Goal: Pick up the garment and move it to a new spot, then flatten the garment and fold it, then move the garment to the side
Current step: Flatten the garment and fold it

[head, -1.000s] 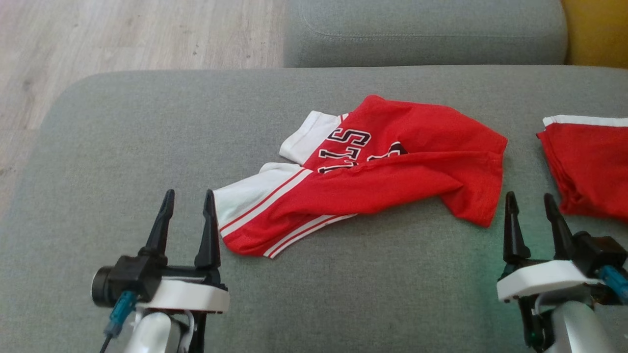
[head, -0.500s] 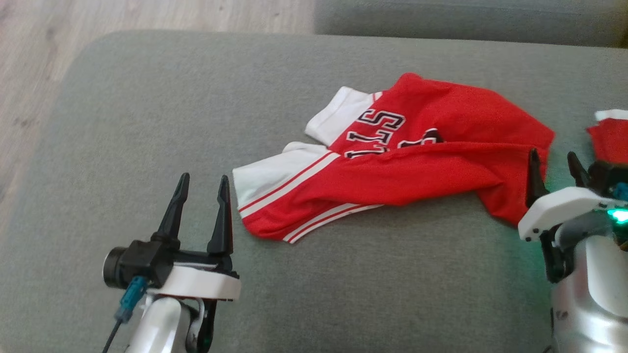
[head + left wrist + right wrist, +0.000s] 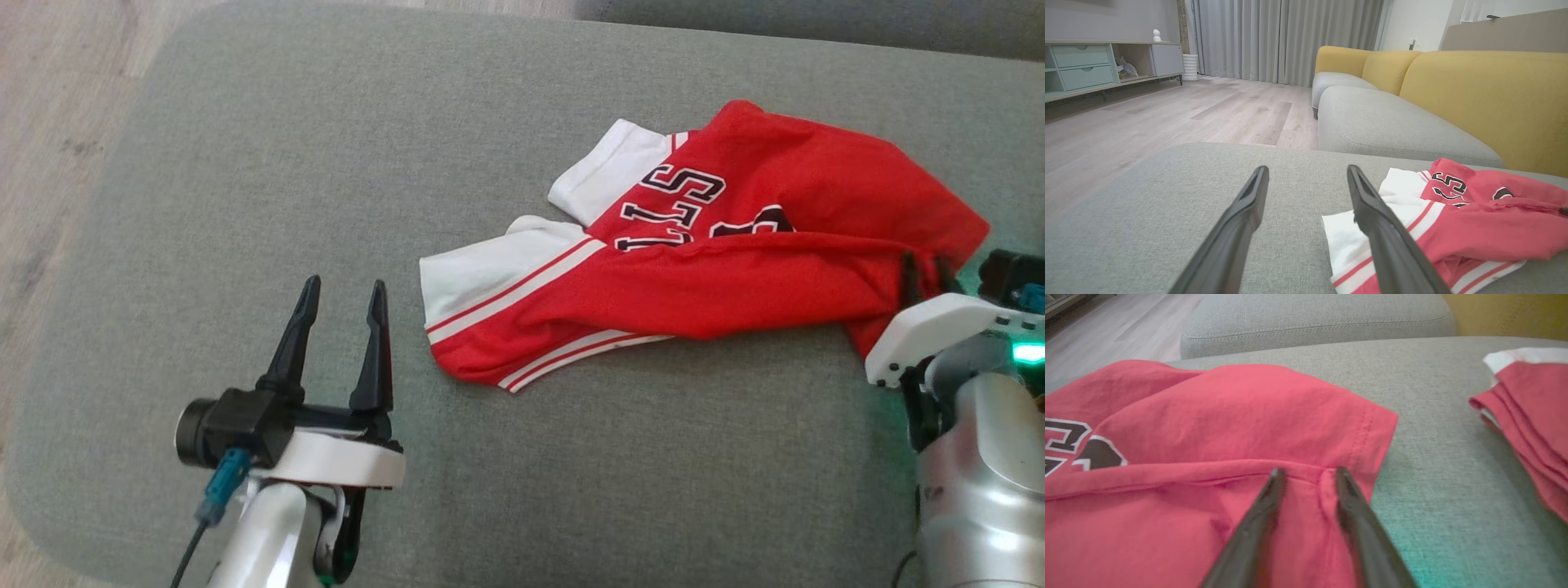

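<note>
Hem ridge of crumpled red-and-white jersey garment (image 3: pixel 735 282) straddled by right hand (image 3: pixel 1309 471), likely for lifting; clench cannot be told. Left hand (image 3: pixel 344 284) released, nothing held.

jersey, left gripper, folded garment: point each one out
jersey (image 3: pixel 710 278), head view, red middle
left gripper (image 3: pixel 344 284), head view, midway between fingertips
folded garment (image 3: pixel 1535 396), right wrist view, red top layer

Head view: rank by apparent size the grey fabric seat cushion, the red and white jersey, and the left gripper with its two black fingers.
1. grey fabric seat cushion, by far the largest.
2. red and white jersey.
3. left gripper, smallest even though it sits nearest the camera, which enlarges it.
</note>
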